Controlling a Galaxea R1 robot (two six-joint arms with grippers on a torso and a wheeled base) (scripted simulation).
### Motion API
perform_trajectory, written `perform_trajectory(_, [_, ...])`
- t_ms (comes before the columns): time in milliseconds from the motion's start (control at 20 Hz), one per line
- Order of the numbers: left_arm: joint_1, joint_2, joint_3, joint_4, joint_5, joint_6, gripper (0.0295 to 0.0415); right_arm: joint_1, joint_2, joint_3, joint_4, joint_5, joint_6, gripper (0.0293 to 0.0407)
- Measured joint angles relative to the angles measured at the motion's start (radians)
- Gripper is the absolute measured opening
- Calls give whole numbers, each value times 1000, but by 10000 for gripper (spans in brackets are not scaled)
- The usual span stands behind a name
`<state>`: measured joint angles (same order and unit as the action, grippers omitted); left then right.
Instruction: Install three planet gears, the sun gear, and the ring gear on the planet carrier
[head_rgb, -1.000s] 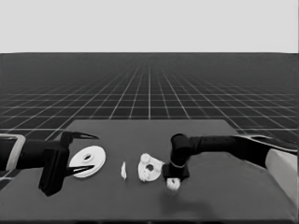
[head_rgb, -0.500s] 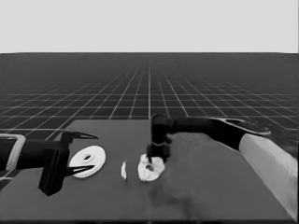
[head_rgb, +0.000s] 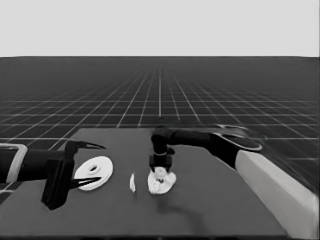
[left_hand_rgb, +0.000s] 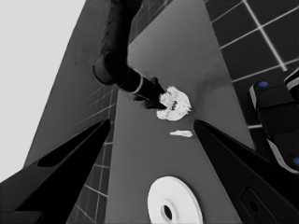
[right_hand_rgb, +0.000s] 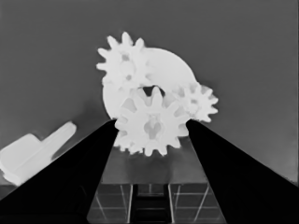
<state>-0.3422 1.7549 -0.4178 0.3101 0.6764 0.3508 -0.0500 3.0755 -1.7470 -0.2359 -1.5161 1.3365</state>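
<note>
Gears first, since they sit nearest your right wrist camera: a small toothed gear (right_hand_rgb: 152, 125) is pinched between the right gripper's (head_rgb: 161, 169) two fingers, the tips pressing its teeth on either side. It hangs directly over the smaller round part (right_hand_rgb: 175, 74), whose centre hole shows just above the held gear. Three more gears already lie on that part, spaced around the hole, the third partly hidden beneath the held one. Beside that cluster you see the thin white piece (head_rgb: 132, 182) lying on the table (head_rgb: 210, 200), apart from the round part.

Compare a second ago: your right gripper was then low over the table to the right of the smaller round part, at a single small white part there. Half a second ago it had swung left to the round part's upper edge. Now it stands upright over the part with the gear in its grip, and that spot on the right is bare.

Farther to the left, the larger round part (head_rgb: 94, 171) lies flat under the waiting left gripper (head_rgb: 95, 164), whose fingers are spread wide and hold nothing. Neither has moved.
</note>
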Motion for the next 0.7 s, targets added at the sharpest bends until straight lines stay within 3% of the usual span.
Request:
perform_trajectory(150, [0,0,0,0,0,0,385,-34,7,-27,-31,13,-16,310])
perform_trajectory(700, [0,0,0,0,0,0,385,-49,9,-34,-38,17,29,309])
